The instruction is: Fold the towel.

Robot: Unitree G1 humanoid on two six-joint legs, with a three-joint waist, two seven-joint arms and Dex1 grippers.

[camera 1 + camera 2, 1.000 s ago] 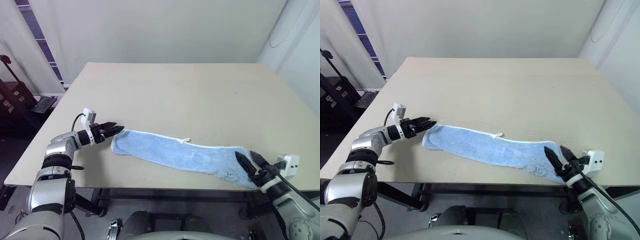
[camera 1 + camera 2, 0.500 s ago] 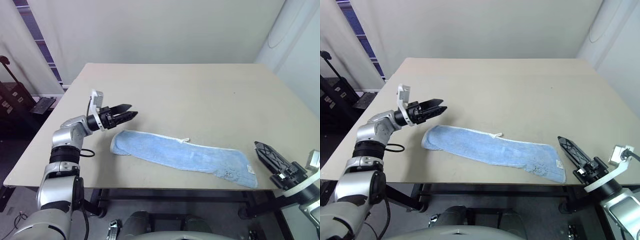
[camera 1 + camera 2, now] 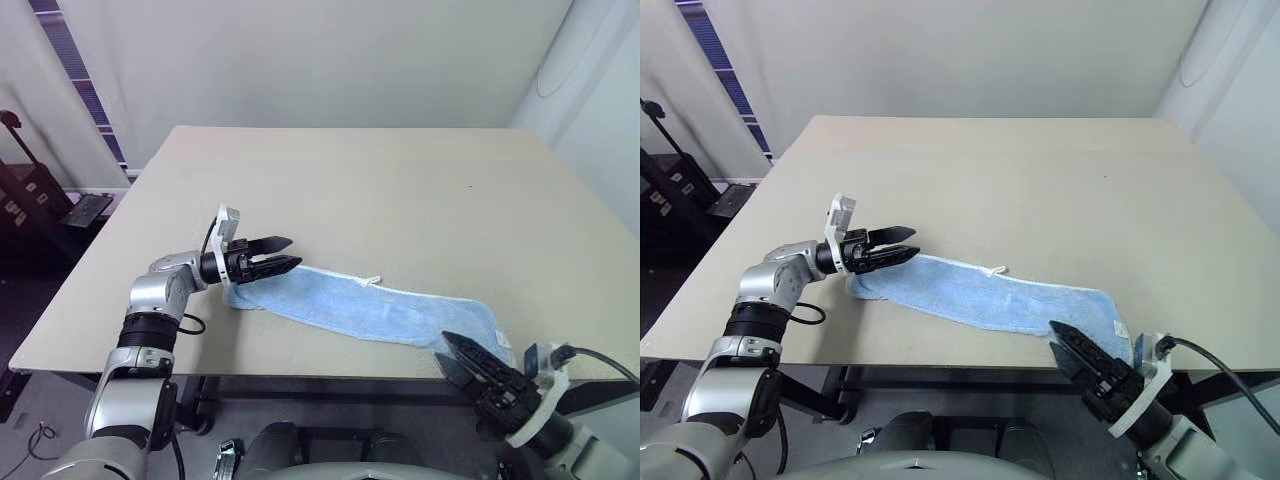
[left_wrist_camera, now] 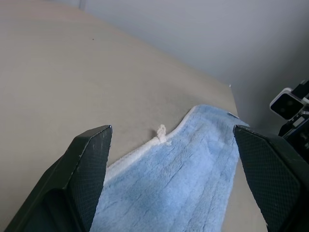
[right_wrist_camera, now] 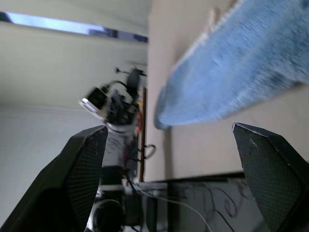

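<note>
The light-blue towel (image 3: 365, 308) lies on the tan table (image 3: 380, 190) as a long narrow strip, running from centre-left to the front right corner. Its whitish hem and a small loop (image 4: 161, 133) face the far side. My left gripper (image 3: 288, 255) is open, pointing right, just above the towel's left end (image 3: 865, 285). My right gripper (image 3: 452, 352) is open too, off the table's front edge and below the towel's right end. In the right wrist view the towel (image 5: 241, 67) sits between the two fingers (image 5: 84, 169), with nothing gripped.
The table's front edge (image 3: 300, 378) runs just under the towel's right end. Dark furniture (image 3: 30, 200) stands off the left side. A pale wall is behind and a white curtain (image 3: 600, 100) hangs at the right. A cable (image 3: 1230, 365) trails from my right wrist.
My left gripper rose from the towel's left tip and moved right over that end. My right gripper left the towel's right end, swung out, rolled, and came back below the front edge.
</note>
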